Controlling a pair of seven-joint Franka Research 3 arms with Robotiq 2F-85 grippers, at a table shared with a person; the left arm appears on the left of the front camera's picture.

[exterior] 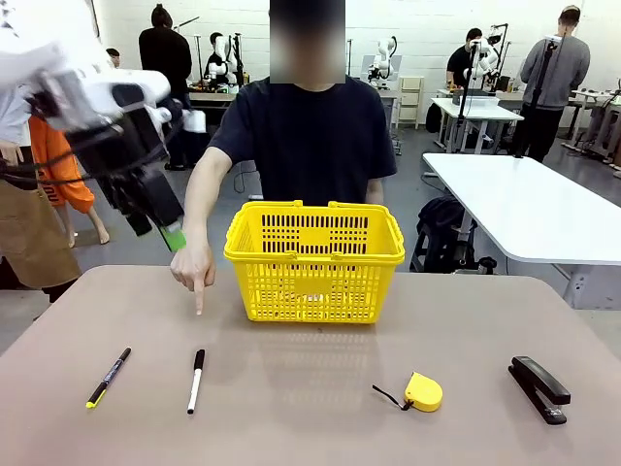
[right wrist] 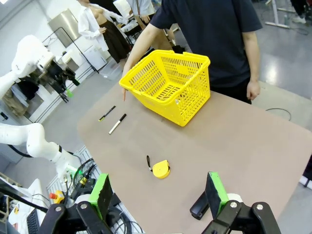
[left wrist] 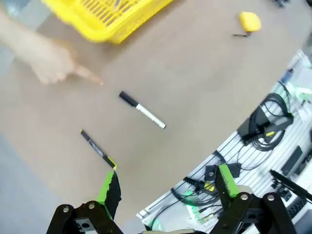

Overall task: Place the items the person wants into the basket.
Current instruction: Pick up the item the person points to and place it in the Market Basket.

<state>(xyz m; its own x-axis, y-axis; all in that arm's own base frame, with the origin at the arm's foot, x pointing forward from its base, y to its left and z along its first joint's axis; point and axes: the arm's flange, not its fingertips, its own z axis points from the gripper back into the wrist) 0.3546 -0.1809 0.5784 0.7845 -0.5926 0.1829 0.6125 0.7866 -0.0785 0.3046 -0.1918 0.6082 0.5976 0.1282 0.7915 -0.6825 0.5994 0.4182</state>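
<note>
At nine o'clock of the basket (exterior: 291, 291), the person's hand (exterior: 193, 264) pointed toward the marker (exterior: 196, 381), so our left gripper (left wrist: 165, 178) and right gripper (right wrist: 158, 187) hung open, ready.

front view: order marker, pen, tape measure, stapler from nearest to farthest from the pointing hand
From the person's hand:
1. marker, towards the robot from the fingertip
2. pen, farther left
3. tape measure, right of centre
4. stapler, far right

The person's hand (left wrist: 48, 62) points at the table (left wrist: 204, 78) near the marker (left wrist: 142, 110) and pen (left wrist: 97, 149)
</note>
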